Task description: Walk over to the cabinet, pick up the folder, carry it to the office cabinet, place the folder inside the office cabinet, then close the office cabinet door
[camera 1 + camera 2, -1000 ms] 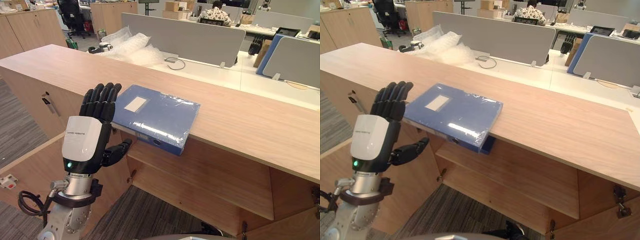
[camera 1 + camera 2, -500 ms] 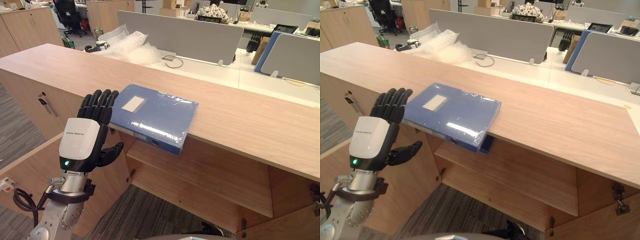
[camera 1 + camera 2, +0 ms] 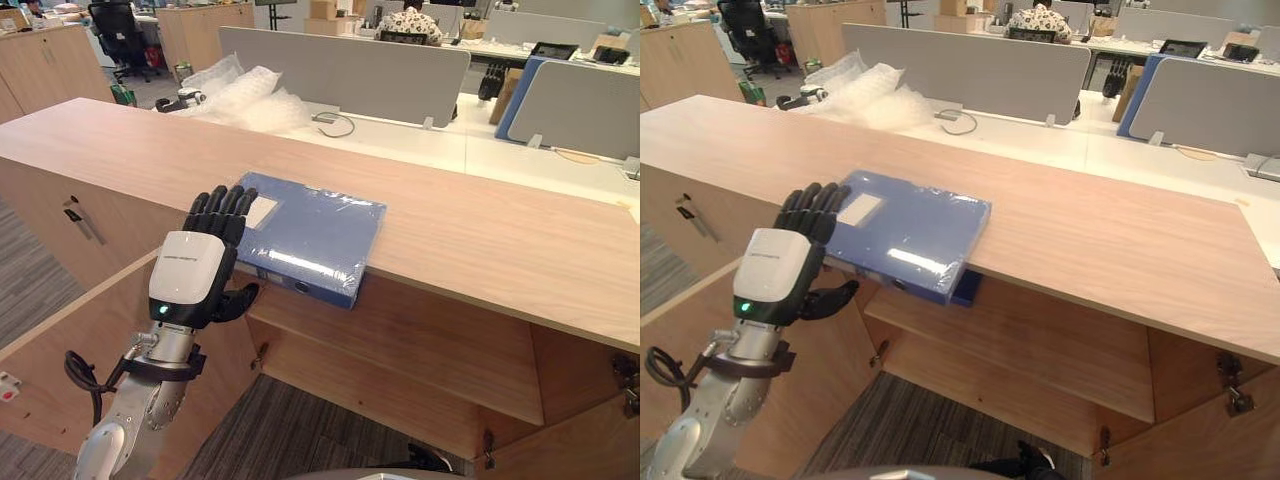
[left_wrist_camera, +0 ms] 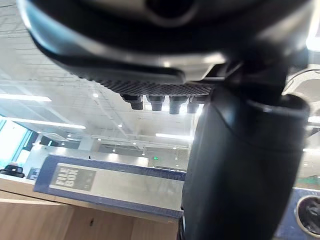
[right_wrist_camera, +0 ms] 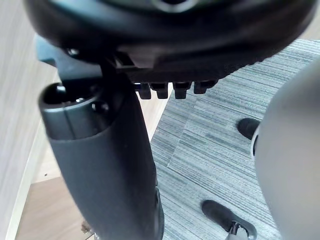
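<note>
Eye views: the blue folder [image 3: 318,232] overhangs the worktop's [image 3: 480,225] front edge. The left robot hand [image 3: 196,270], spread wide, now reaches over the folder's left end; 0.5 s ago it was beside it.
Left wrist view: the folder's spine lies ahead.
Right wrist view: the right robot hand [image 5: 107,165] hangs relaxed and empty above carpet [image 5: 210,150].

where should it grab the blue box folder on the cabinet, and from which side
Grip the blue plastic-wrapped box folder by its near spine edge, which overhangs the front of the wooden cabinet top. Come from the front-left, where the left hand is: fingers over the flat top, thumb beneath the overhang.
</note>
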Motion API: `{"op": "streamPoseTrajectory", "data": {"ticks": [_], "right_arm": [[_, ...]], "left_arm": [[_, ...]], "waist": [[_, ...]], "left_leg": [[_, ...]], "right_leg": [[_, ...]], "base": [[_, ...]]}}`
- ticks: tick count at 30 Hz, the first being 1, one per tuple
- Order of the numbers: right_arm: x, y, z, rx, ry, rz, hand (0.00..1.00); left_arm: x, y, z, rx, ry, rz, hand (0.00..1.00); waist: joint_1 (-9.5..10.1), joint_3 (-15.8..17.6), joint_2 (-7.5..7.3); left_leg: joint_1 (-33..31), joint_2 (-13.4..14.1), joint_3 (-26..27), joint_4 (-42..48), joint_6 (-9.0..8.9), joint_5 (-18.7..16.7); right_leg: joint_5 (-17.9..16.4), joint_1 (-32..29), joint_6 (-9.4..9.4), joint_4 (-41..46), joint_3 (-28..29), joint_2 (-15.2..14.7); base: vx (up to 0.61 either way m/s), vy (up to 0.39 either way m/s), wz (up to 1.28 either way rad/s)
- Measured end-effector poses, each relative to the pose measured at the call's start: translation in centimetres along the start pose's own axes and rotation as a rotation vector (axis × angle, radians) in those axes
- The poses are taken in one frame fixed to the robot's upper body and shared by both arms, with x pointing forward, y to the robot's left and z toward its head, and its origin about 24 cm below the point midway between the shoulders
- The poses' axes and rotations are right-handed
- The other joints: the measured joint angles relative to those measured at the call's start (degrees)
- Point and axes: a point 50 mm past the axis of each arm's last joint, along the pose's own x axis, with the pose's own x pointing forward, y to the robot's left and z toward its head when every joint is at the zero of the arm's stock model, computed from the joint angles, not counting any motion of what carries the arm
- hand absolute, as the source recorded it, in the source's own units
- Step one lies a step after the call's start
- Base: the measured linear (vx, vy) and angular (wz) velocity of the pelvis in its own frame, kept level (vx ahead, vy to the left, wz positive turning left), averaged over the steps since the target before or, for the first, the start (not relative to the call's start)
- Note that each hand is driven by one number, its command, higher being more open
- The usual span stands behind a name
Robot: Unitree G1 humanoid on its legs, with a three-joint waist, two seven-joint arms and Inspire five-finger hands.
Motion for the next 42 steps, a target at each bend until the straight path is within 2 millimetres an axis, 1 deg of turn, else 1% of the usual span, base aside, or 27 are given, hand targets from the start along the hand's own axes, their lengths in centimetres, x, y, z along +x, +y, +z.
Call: {"op": "streamPoseTrajectory", "data": {"ticks": [4, 7, 11, 16, 19, 23, 24, 28, 31, 33, 36, 38, 40, 42], "right_arm": [[0.0, -0.3, 0.0, -0.017, -0.001, -0.006, 1.0], [0.0, -0.4, 0.0, -0.026, -0.001, -0.009, 1.0], [0.0, -0.7, 0.0, -0.027, 0.001, -0.015, 1.0], [0.0, -0.7, 0.1, -0.03, -0.002, -0.011, 1.0], [0.0, -0.7, 0.2, -0.035, -0.006, -0.01, 1.0], [0.1, -0.7, 0.3, -0.037, -0.009, -0.01, 1.0], [0.1, -0.7, 0.4, -0.037, -0.009, -0.01, 1.0], [0.1, -0.8, 0.5, -0.039, -0.011, -0.011, 1.0], [0.1, -0.8, 0.5, -0.04, -0.012, -0.011, 1.0], [0.1, -0.8, 0.6, -0.04, -0.015, -0.01, 1.0], [0.1, -0.8, 0.7, -0.04, -0.016, -0.011, 1.0], [0.1, -0.7, 0.7, -0.049, -0.015, -0.009, 1.0], [0.1, -0.7, 0.8, -0.06, -0.017, -0.01, 1.0], [0.1, -0.8, 1.0, -0.061, -0.023, -0.011, 1.0]], "left_arm": [[0.9, -0.2, 0.8, -0.019, -0.05, 0.008, 1.0], [1.1, -0.7, 0.7, -0.023, -0.049, -0.004, 1.0], [1.3, -2.1, 0.0, -0.011, -0.044, -0.072, 1.0], [0.7, -3.9, -1.0, 0.025, -0.033, -0.186, 1.0], [0.8, -4.4, -1.4, 0.049, -0.028, -0.209, 1.0], [1.3, -4.4, -1.9, 0.068, -0.03, -0.209, 1.0], [1.6, -4.4, -2.0, 0.073, -0.031, -0.207, 0.0], [1.8, -4.3, -2.2, 0.083, -0.014, -0.199, 0.0], [2.8, -3.9, -2.2, 0.089, -0.024, -0.166, 0.0], [3.0, -3.6, -2.2, 0.093, -0.026, -0.121, 0.0], [2.9, -3.6, -2.1, 0.126, -0.046, -0.101, 0.0], [3.5, -2.8, -1.7, 0.125, -0.066, -0.03, 0.0], [5.0, -1.7, -1.2, 0.131, -0.095, 0.036, 0.0], [5.1, -1.6, -1.3, 0.138, -0.089, 0.044, 0.0]], "waist": [[-0.7, -0.13, 0.05], [-0.86, -0.2, 0.19], [-1.39, -0.29, 0.45], [-1.72, -0.21, 0.54], [-2.17, -0.06, 0.67], [-2.66, 0.01, 0.79], [-2.79, 0.02, 0.79], [-3.1, 0.18, 0.97], [-3.2, 0.21, 1.02], [-3.79, 0.21, 1.0], [-3.75, 0.42, 0.79], [-3.74, 0.44, 0.7], [-4.15, 0.38, 0.62], [-4.79, 0.43, 0.84]], "left_leg": [[0.23, 0.08, 0.39, -0.29, 0.01, 0.01], [0.4, 0.28, 1.11, -0.41, 0.03, 0.02], [1.26, 0.5, 1.67, -1.34, 0.26, 0.17], [2.61, 0.62, 2.97, -2.95, 0.85, 0.62], [2.81, 0.39, 3.01, -3.2, 0.99, 0.74], [3.2, 0.32, 3.15, -3.63, 1.09, 0.81], [3.25, 0.3, 3.2, -3.66, 1.09, 0.81], [4.1, 0.29, 4.17, -4.02, 1.11, 0.82], [4.37, 0.2, 4.57, -4.47, 1.38, 1.02], [4.43, 0.0, 4.72, -4.63, 1.49, 1.16], [4.45, -0.18, 4.78, -4.66, 1.56, 1.29], [4.46, -0.22, 4.78, -4.73, 1.57, 1.41], [4.9, -0.28, 4.84, -4.89, 1.62, 1.52], [5.43, -0.28, 5.17, -5.63, 1.71, 1.84]], "right_leg": [[0.0, -0.28, 0.0, 0.23, 0.52, -0.07], [0.06, -0.62, -0.09, 0.45, 1.28, -0.04], [0.41, -0.53, -0.61, 0.24, 1.83, 0.1], [0.94, -0.33, -0.91, -0.52, 3.02, 0.05], [1.36, 0.11, -0.77, -1.39, 3.02, -0.09], [1.39, 0.31, -0.74, -1.49, 3.07, -0.2], [1.4, 0.32, -0.73, -1.49, 3.11, -0.23], [1.65, 0.56, -0.68, -1.6, 3.86, -0.36], [1.98, 0.53, -0.6, -1.78, 4.29, -0.49], [2.23, 0.53, -0.47, -2.03, 4.45, -0.66], [2.41, 0.56, -0.38, -2.16, 4.49, -0.82], [2.56, 0.6, -0.33, -2.3, 4.49, -0.84], [2.65, 1.06, -0.3, -2.42, 4.54, -0.9], [2.86, 1.27, -0.05, -2.87, 4.79, -0.94]], "base": [[0.01, 0.007, -0.07], [0.01, 0.012, -0.13], [0.0, 0.002, -0.1], [0.01, 0.012, -0.13], [0.0, 0.0, 0.0], [0.0, 0.0, 0.0], [0.0, 0.0, 0.0], [0.01, 0.016, -0.11], [-0.01, 0.017, -0.07], [-0.02, 0.02, -0.03], [0.0, 0.0, 0.0], [0.0, 0.0, 0.0], [0.0, 0.0, 0.0], [-0.02, 0.003, -0.06]]}}
